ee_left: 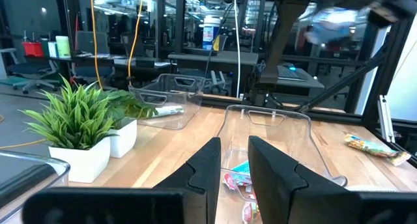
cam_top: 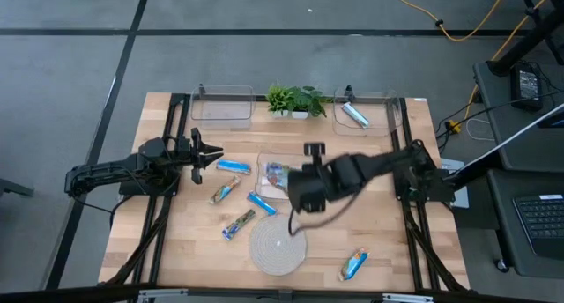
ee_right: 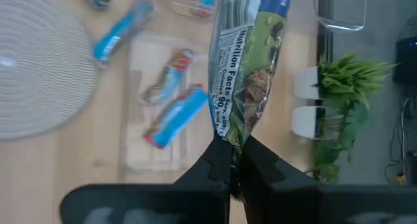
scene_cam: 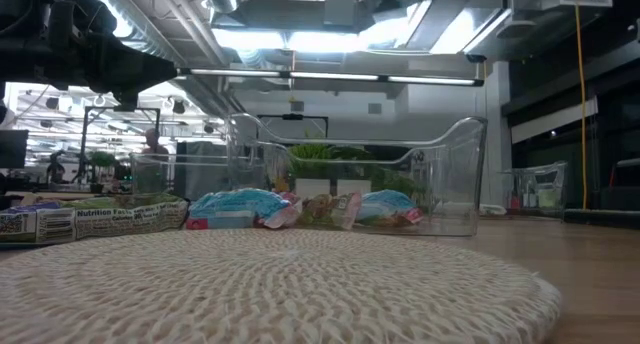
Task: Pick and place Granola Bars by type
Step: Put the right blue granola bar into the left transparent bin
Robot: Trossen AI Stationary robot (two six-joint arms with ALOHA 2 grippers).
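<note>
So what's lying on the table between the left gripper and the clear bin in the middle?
In the high view, one bright blue bar lies on the bare wood between the left gripper and the middle clear bin. Another wrapped bar, orange-brown and blue, sits in that stretch, just nearer the front.

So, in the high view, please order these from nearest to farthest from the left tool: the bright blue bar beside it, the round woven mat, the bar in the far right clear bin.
1. Bright blue wrapped bar, just right of the left tool.
2. Round pale woven mat, at the table's near edge, centre.
3. Silvery bar in the clear plastic bin, far right corner.
</note>
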